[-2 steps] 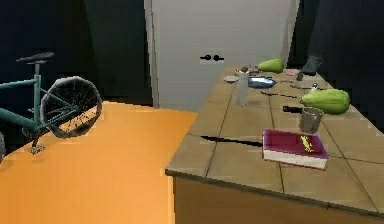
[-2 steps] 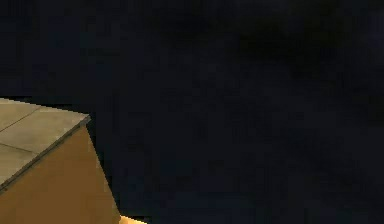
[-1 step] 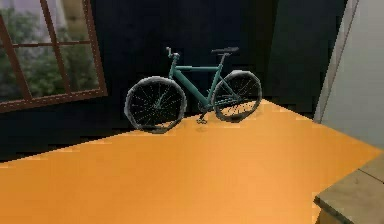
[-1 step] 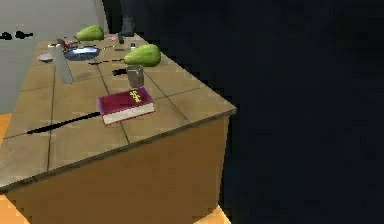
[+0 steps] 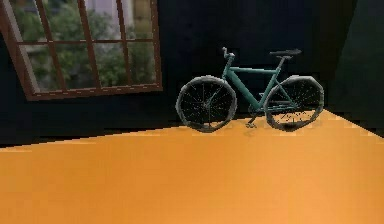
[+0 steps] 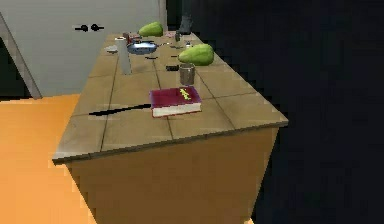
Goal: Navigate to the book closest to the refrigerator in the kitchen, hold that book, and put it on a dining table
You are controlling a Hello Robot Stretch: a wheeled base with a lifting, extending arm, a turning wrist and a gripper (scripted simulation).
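A dark red book with a yellow mark on its cover lies flat on a tiled counter, right of the counter's middle in the arm side view. A dark flat thing lies just left of the book.
Behind the book stand a metal cup, a green round thing, a pale tall container, a plate and another green thing. A teal bicycle leans on a dark wall beside a window; orange floor lies ahead.
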